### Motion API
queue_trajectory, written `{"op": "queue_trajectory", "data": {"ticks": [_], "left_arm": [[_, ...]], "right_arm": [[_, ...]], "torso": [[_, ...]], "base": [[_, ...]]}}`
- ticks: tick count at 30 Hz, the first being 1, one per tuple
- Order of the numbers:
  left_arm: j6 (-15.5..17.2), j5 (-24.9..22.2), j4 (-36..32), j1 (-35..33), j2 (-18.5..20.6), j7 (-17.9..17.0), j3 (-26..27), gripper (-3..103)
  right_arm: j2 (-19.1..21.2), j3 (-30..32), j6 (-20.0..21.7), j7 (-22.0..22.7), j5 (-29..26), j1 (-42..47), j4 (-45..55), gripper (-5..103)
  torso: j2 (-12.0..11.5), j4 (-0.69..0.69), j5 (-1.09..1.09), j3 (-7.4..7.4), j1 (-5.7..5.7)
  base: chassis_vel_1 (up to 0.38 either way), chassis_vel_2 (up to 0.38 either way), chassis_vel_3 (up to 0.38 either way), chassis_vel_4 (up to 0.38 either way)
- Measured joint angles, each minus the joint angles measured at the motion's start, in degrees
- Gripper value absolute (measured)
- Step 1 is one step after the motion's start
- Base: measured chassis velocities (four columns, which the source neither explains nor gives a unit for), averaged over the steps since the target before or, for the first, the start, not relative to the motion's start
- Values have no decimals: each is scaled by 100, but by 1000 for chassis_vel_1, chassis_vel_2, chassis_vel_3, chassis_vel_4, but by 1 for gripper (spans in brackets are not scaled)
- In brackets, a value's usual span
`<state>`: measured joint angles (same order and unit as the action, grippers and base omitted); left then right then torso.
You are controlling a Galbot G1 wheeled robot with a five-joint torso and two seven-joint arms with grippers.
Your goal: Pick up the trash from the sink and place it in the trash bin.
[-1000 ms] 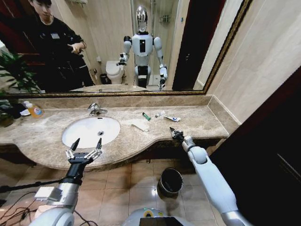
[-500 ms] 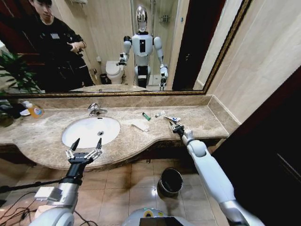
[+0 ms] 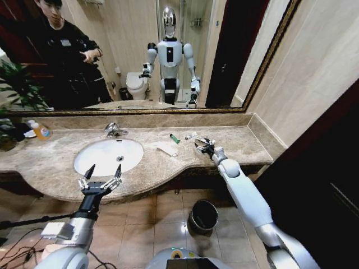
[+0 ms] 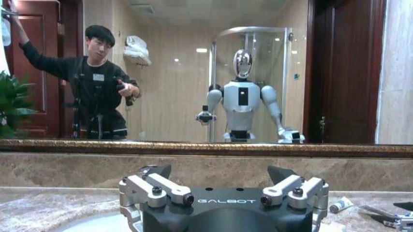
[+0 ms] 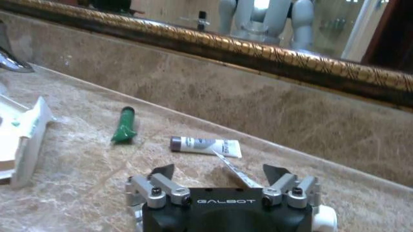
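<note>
The white oval sink (image 3: 109, 156) with its chrome tap (image 3: 114, 130) sits in the beige marble counter (image 3: 235, 141) and serves as the landmark here. Its bowl looks bare in the head view. The litter lies on the marble to the right of the sink: a pale flat wrapper (image 3: 167, 149) just beside the basin rim, a small green tube (image 3: 175, 138) farther right and nearer the mirror, and a white mini tube with dark marks (image 3: 191, 135) beyond that.

The right gripper (image 3: 204, 147) hovers low over the counter, well to the right of the sink and close to the far pieces of litter. Its two fingers stand apart with a thin white tube between them. In the right wrist view the right gripper (image 5: 219, 170) points at the white mini tube (image 5: 205, 145), with the green tube (image 5: 124, 125) beside it and the pale wrapper (image 5: 26, 141) farther off toward the tap. The thin white tube (image 5: 236, 174) runs from the mini tube toward the fingers.

The left gripper (image 3: 102, 175) hangs in front of the counter edge, just below the sink, fingers spread wide and empty. The left wrist view shows the same spread fingers (image 4: 154, 185) facing the mirror.

The small round shiny metal trash bin (image 3: 203, 216) stands on the tiled floor below the counter, right of the sink, its dark inside showing.
</note>
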<state>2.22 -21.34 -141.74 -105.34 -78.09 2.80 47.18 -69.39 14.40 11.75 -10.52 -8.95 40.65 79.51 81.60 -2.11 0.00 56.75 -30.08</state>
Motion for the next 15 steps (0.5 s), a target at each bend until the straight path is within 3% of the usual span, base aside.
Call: {"op": "queue_trajectory", "data": {"ticks": [5, 8, 11, 14, 15], "left_arm": [[0, 0, 0, -1, 0, 0, 0, 100], [0, 0, 0, 0, 0, 0, 0, 100], [0, 0, 0, 0, 0, 0, 0, 100], [0, 0, 0, 0, 0, 0, 0, 100], [0, 0, 0, 0, 0, 0, 0, 100]], "right_arm": [[-56, 20, 84, 101, -237, -103, -171, 99], [-71, 70, 105, 140, -303, -182, -304, 88], [-74, 80, 104, 144, -306, -214, -353, 84], [-103, 87, 114, 145, -409, -296, -498, 68], [-103, 87, 114, 145, -409, -296, -498, 68]], "torso": [[0, 0, 0, 0, 0], [0, 0, 0, 0, 0], [0, 0, 0, 0, 0], [0, 0, 0, 0, 0], [0, 0, 0, 0, 0]], "base": [[0, 0, 0, 0], [0, 0, 0, 0], [0, 0, 0, 0], [0, 0, 0, 0], [0, 0, 0, 0]]}}
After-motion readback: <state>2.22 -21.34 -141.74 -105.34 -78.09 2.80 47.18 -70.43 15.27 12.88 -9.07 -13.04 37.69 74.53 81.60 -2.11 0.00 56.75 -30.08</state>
